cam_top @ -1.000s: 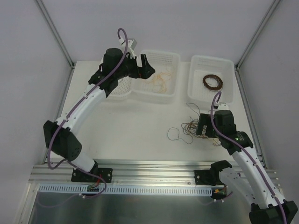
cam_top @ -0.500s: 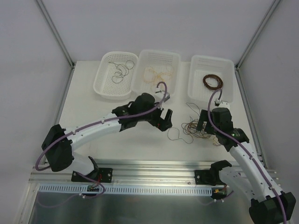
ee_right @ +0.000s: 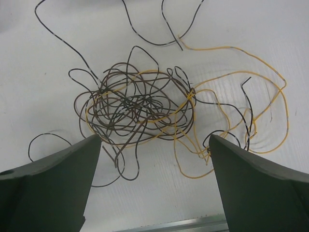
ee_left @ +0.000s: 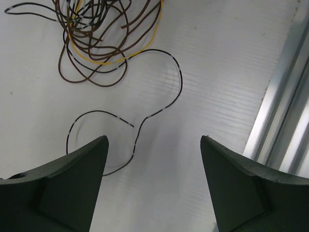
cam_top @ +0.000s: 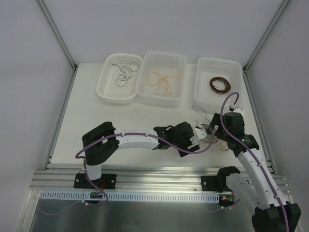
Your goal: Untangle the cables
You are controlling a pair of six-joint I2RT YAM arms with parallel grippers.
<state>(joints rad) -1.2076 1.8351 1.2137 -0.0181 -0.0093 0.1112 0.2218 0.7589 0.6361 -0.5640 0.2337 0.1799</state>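
Note:
The cables form a loose tangle (ee_right: 137,111) of thin brown, black and yellow wires on the white table. One yellow strand (ee_right: 263,77) loops out to the right. My right gripper (ee_right: 155,137) hangs open just above the tangle's near edge, holding nothing. In the top view the tangle (cam_top: 208,137) is mostly hidden between my right gripper (cam_top: 211,131) and left gripper (cam_top: 195,138). In the left wrist view, my left gripper (ee_left: 153,140) is open over bare table. A single black cable (ee_left: 164,108) curls in front of it, and the tangle (ee_left: 96,43) lies beyond at upper left.
Three white baskets stand at the back. The left basket (cam_top: 103,83) holds a black wire, the middle basket (cam_top: 179,72) orange-brown wires, and the right basket (cam_top: 203,79) a wound dark-brown ring (cam_top: 219,85). An aluminium rail (ee_left: 285,111) runs along the table's near edge.
My left arm has swung from the back baskets down to the table front, next to the tangle, and its jaws have narrowed a little. The right gripper has barely moved.

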